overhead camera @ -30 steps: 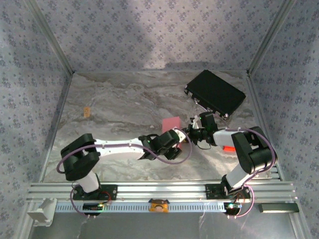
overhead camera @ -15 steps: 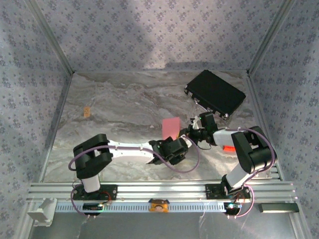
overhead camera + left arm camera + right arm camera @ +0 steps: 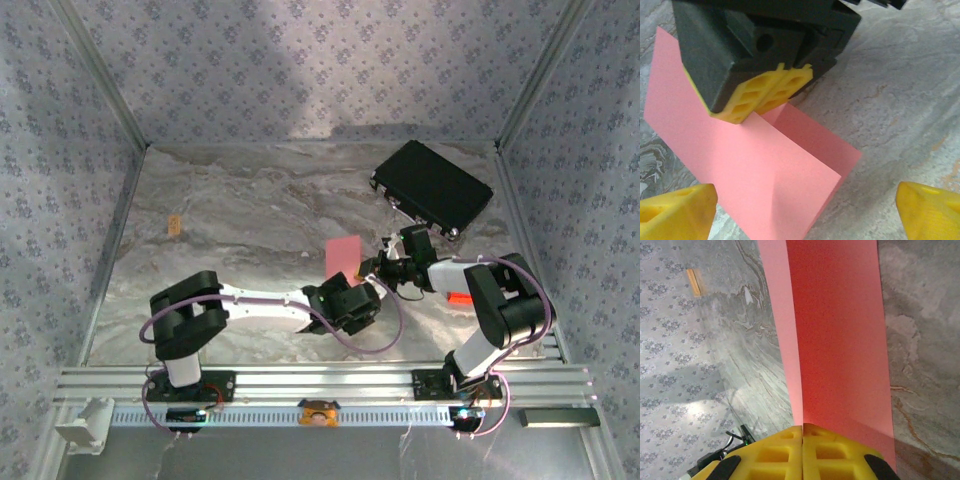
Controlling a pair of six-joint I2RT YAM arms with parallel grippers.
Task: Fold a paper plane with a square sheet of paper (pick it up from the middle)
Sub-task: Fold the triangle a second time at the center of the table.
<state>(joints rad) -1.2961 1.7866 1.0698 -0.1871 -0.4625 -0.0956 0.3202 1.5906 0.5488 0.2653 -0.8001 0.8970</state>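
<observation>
The left gripper [image 3: 802, 210] is hanging wide open and gripping nothing, its fingertips either side of the paper [image 3: 755, 170]. The paper is sitting folded at mid-table, and the right gripper [image 3: 772, 95] is pinching it tight at its open edge. Beyond, a black case [image 3: 432, 186] is lying far right.

No legible text, label, brand, number or sign on any surface
</observation>
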